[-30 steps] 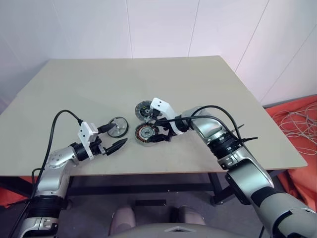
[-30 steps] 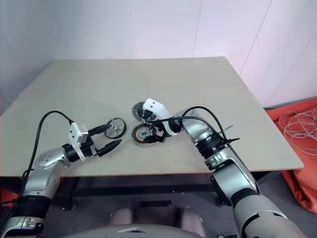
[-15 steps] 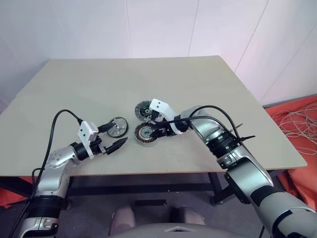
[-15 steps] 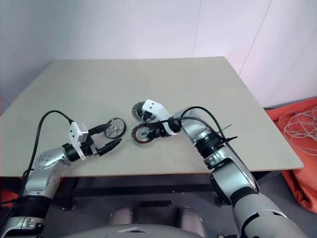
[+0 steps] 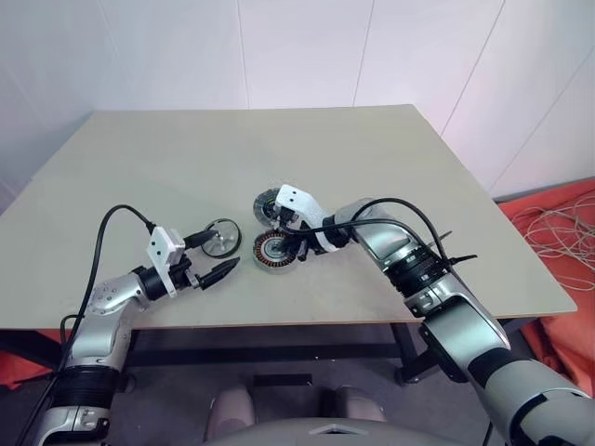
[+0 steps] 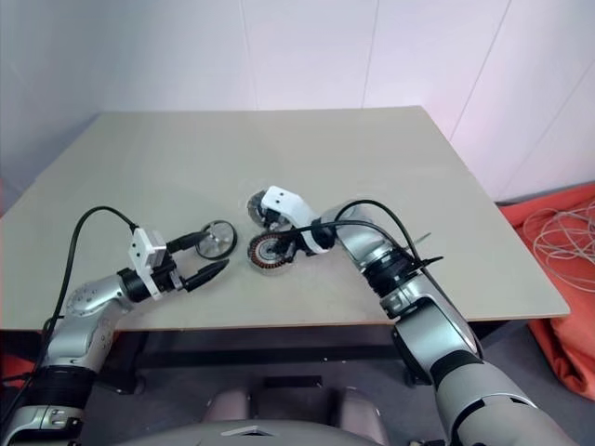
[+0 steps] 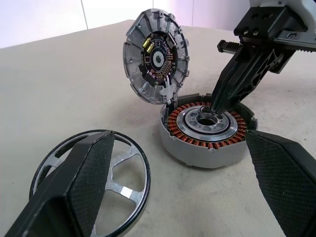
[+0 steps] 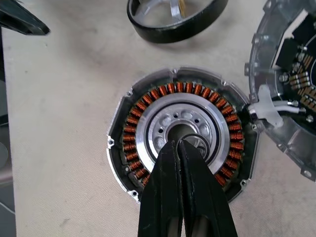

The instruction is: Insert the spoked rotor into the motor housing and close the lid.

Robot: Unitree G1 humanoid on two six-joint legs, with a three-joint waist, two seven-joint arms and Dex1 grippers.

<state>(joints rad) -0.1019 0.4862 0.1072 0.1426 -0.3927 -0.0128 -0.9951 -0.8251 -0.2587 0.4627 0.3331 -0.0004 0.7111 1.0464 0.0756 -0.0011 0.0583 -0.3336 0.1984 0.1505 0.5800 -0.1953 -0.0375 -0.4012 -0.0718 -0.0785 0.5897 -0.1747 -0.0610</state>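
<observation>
Right gripper: we see it clenched, tips in the motor housing centre bore. Lid: propped tilted just beyond it. Left gripper: spread, empty; spoked rotor beside it on the table

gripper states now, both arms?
Left gripper: open, holding nothing, beside the spoked rotor.
Right gripper: shut, tips in the motor housing centre; whether it grips anything cannot be told.
</observation>
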